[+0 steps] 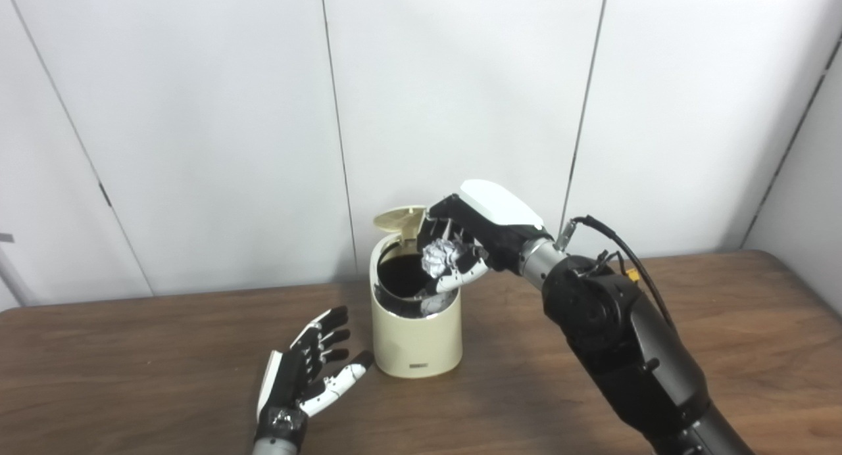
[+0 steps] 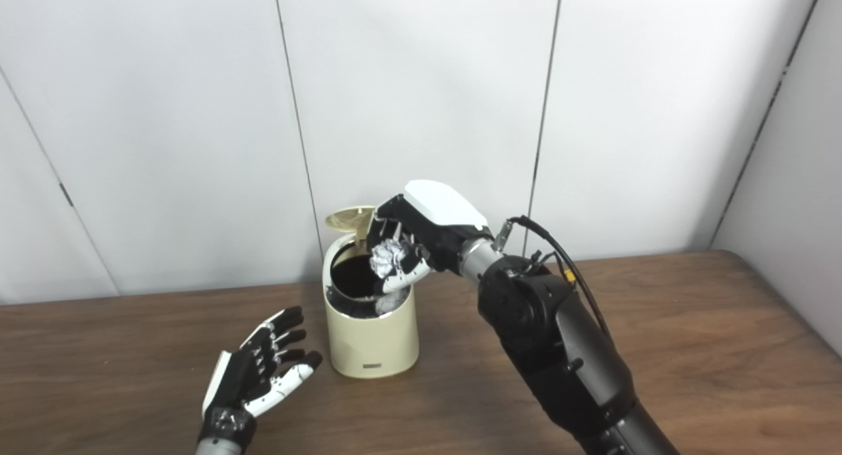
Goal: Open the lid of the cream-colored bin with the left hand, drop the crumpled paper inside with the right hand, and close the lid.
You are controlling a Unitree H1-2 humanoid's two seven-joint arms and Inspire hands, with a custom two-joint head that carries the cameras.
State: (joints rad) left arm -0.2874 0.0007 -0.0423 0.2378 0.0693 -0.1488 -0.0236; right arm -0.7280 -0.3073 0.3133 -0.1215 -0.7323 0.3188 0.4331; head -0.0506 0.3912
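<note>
The right hand point(image 1: 464, 241) is up over the bin point(image 1: 416, 323), and it is grasping the crumpled paper point(image 1: 441, 256), fingers curled around the silvery-white wad. The paper sits in the curl of the fingers, under the palm, right above the dark mouth of the bin, on the rim's side nearest the right arm. The thumb point(image 1: 460, 275) reaches down just under the wad, close to the bin's rim. The lid point(image 1: 398, 219) stands tipped up at the back of the bin, just beside the right hand's fingertips, on the side away from the arm. Whether fingers and lid touch cannot be told.

Down low, the left hand point(image 2: 260, 369) hovers over the table point(image 1: 691, 323) with palm up and fingers spread, released and holding nothing. Its fingertips point toward the bin, which stands just beyond them, a small gap between thumb tip and the bin's base. A small dark label point(image 2: 371, 366) shows on the bin's front, low down. Inside the mouth the lining looks black, and something pale shows at the edge nearest the right thumb.
</note>
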